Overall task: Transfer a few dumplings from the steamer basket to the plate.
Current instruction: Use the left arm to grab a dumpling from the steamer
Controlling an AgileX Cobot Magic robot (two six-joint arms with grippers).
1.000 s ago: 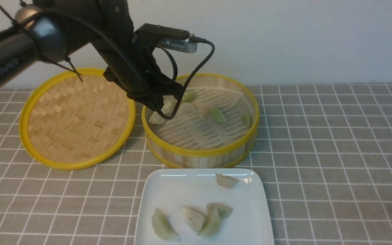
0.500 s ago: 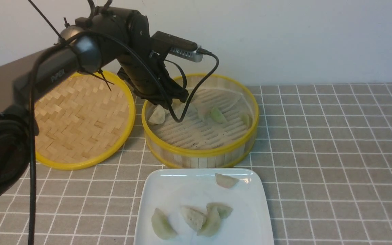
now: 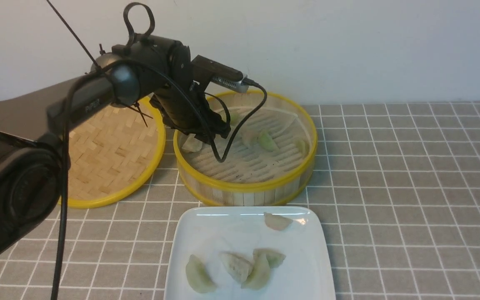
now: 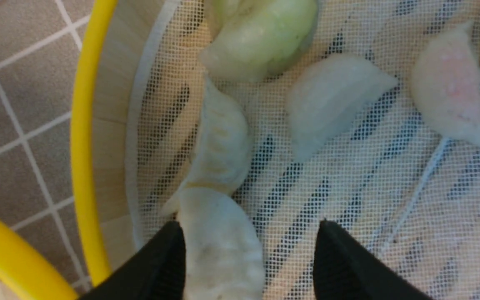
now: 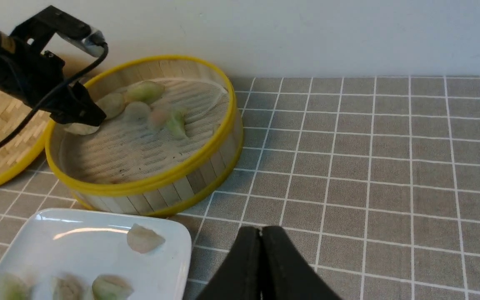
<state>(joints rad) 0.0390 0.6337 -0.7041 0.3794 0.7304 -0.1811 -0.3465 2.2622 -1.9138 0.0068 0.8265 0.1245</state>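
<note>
The steamer basket [image 3: 244, 186] stands mid-table and holds several dumplings, among them a green one [image 3: 267, 141]. My left gripper [image 3: 206, 135] reaches down into the basket's left side. In its wrist view the left gripper [image 4: 248, 227] is open, and a whitish dumpling [image 4: 219, 246] lies on the mesh liner between the fingers, against one of them. Beyond the tips lie a pleated one [image 4: 223, 141] and a green one [image 4: 261, 37]. The white plate [image 3: 206, 233] in front carries several dumplings [image 3: 236, 266]. My right gripper [image 5: 261, 231] is shut and empty over the cloth.
The flat woven lid [image 3: 111, 146] lies left of the basket, close to its side. A grey checked cloth [image 3: 411, 187] covers the table and a pale wall runs behind. The left wrist camera's cable [image 3: 240, 125] loops down into the basket.
The left gripper has gone from shut to open and has settled lower at the basket's left side; its arm has swung across the lid. The plate's dumplings have not moved.
</note>
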